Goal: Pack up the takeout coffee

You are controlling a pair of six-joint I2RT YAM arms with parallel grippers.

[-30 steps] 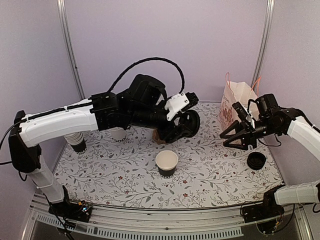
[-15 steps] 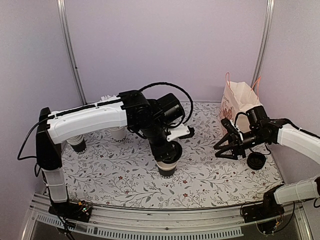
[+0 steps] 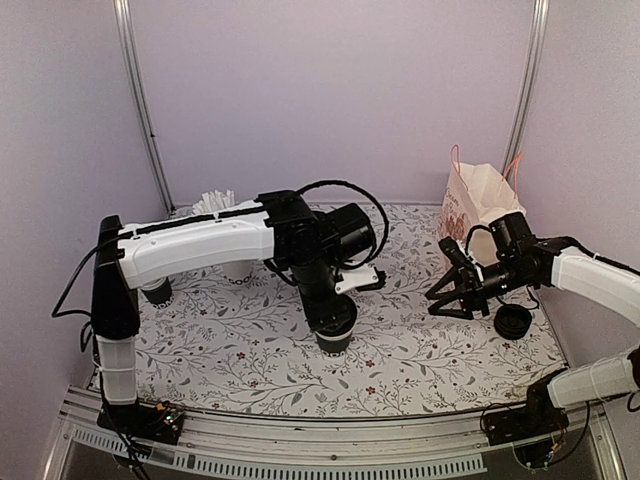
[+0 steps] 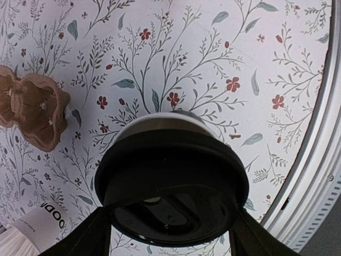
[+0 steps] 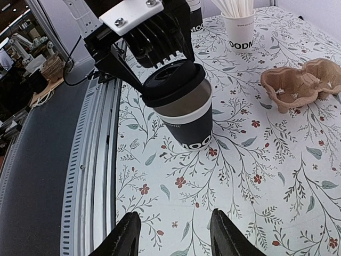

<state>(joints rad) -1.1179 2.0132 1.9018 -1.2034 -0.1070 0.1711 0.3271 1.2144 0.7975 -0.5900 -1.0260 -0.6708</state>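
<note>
Left hand [image 3: 333, 318] has brought the black lid [image 4: 170, 176] down onto the paper cup [image 5: 186, 120], gripping it, not yet seated; right hand [image 5: 176, 216] half open, empty

The left arm is stretching across the floral worktop [image 3: 230, 350], and its claw [image 3: 334, 312] is pointing straight down, gripping a black lid [image 3: 337, 321] on top of the takeout coffee cup [image 3: 333, 342] near the middle. The right claw [image 3: 432, 305] is hovering off to the right with its fingers spread and nothing between them, well apart from the cup. A low stack of black lids [image 3: 513, 322] is sitting just to the right of it, and a paper bag [image 3: 478, 205] is standing at the back right.
</note>
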